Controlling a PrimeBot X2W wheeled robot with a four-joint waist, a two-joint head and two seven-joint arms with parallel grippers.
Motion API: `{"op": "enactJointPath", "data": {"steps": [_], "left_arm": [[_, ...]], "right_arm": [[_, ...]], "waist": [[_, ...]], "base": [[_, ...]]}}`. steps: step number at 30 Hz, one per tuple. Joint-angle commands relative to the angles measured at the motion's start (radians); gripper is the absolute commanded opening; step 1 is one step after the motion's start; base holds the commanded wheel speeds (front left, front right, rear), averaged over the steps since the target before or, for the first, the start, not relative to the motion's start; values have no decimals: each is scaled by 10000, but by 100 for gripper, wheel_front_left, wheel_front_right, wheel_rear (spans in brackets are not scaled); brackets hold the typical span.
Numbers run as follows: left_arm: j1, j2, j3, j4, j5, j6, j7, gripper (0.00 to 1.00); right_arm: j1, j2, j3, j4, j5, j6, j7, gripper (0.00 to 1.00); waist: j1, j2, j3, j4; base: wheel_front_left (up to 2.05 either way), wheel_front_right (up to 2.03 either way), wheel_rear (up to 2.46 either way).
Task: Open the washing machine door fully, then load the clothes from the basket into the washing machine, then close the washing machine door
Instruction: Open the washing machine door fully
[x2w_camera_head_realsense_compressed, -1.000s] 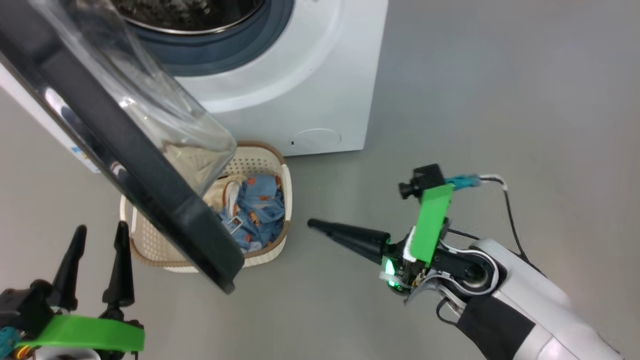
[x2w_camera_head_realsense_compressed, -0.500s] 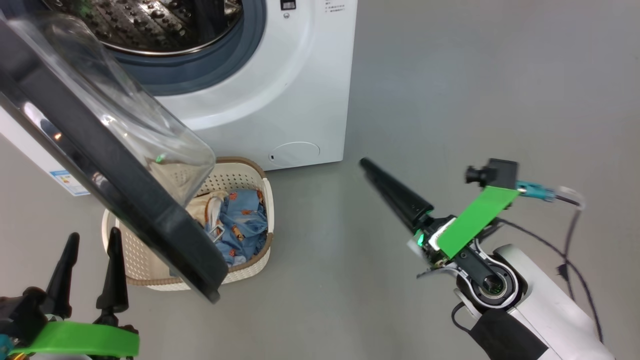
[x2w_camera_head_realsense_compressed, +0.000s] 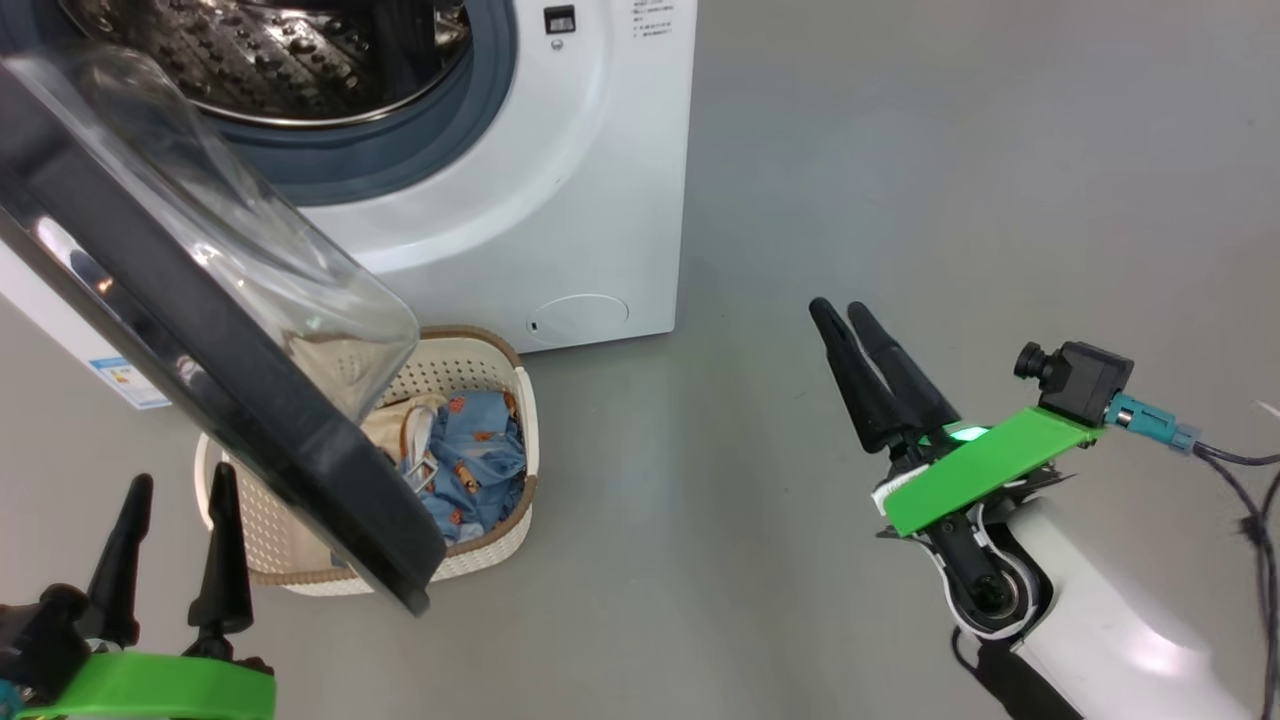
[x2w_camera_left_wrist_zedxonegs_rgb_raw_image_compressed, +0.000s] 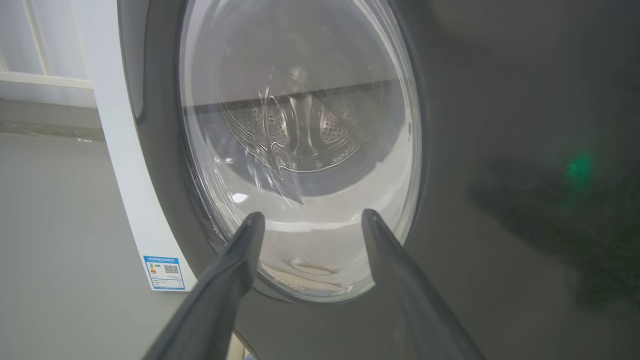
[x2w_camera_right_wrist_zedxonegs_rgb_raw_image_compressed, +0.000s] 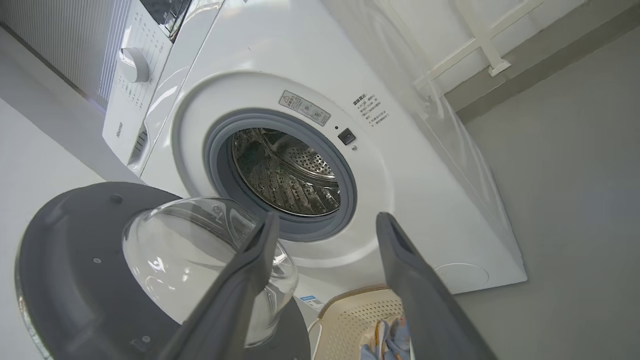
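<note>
Currently the loading has not started: the washing machine door (x2w_camera_head_realsense_compressed: 250, 400) stands swung out from the washing machine (x2w_camera_head_realsense_compressed: 600, 200). The clothes (x2w_camera_head_realsense_compressed: 465, 470) all lie in the basket (x2w_camera_head_realsense_compressed: 480, 545), on the floor (x2w_camera_head_realsense_compressed: 900, 150) just in front of the machine, beside its lower flap (x2w_camera_head_realsense_compressed: 578, 313). Left gripper (x2w_camera_head_realsense_compressed: 182, 475) sits out in front of the machine on the door's outer side, fingers spread, nothing in them. Right gripper (x2w_camera_head_realsense_compressed: 837, 305) hangs over the floor off the machine's flap-side corner, well apart from the basket. The head view sees its fingers nearly edge-on, but its own wrist view shows them spread with nothing between. Main risk, my read: the door's free edge and glass bowl overhang the basket's hinge-side half. A straight drop onto the clothes could clip the black rim, knock the door toward the machine, or tip the basket. Coming in from the flap side looks safer. Second risk: a loose pinch leaves a garment trailing over the grey ring (x2w_camera_right_wrist_zedxonegs_rgb_raw_image_compressed: 217, 165), and it jams the door at closing. The right wrist view gives the whole drum (x2w_camera_right_wrist_zedxonegs_rgb_raw_image_compressed: 285, 170) mouth, no cloth visible inside, plus the door's inner face. The head view crops the drum but gives how the clothes lie. The left wrist view looks through the door glass and catches the blue energy sticker (x2w_camera_left_wrist_zedxonegs_rgb_raw_image_compressed: 165, 272).
</note>
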Motion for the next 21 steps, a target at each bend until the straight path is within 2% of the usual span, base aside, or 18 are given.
{"op": "enactJointPath", "data": {"steps": [1, 12, 17, 21], "left_arm": [[-58, 174, 432, -290, 83, -25, -65, 100], [91, 48, 523, -380, 192, -25, -65, 100], [121, 29, 509, -392, 270, -25, -65, 100], [175, 0, 488, -392, 327, -25, -65, 100]], "right_arm": [[184, -18, 18, -131, -453, 19, -120, 100], [1733, 1242, -3301, -754, -5289, 19, -143, 100], [2552, 1655, -4024, -1378, -7253, 19, -144, 100], [3229, 1885, -4281, -1793, -8259, 19, -144, 100]], "waist": [[0, 0, -43, -36], [0, 0, -201, -287], [0, 0, -258, -296], [0, 0, -355, -281]], "base": [[0, 0, 0], [0, 0, 0], [0, 0, 0], [0, 0, 0]]}}
